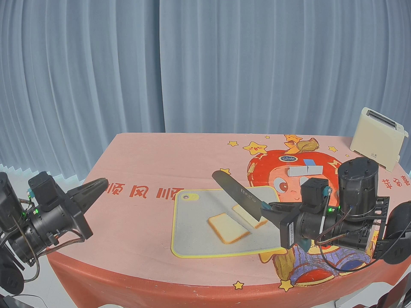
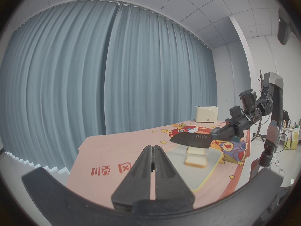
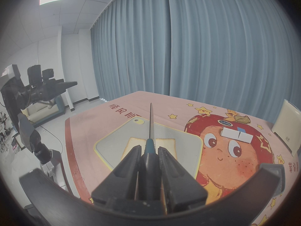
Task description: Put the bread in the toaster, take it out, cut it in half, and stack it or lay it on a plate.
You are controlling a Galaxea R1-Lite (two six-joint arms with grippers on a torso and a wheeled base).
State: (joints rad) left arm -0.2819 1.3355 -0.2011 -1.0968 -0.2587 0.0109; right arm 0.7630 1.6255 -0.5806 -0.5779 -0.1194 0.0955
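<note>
Black fingers of your right gripper (image 1: 274,212) are clamped on the handle of the knife (image 1: 237,192). Its dark blade is held above two bread halves (image 1: 228,228) lying side by side on the grey cutting board (image 1: 192,236). The cream toaster (image 1: 378,137) stands at the far right corner of the table (image 1: 150,159). Your left gripper (image 1: 102,184) is pressed together, empty, at the left edge.
</note>
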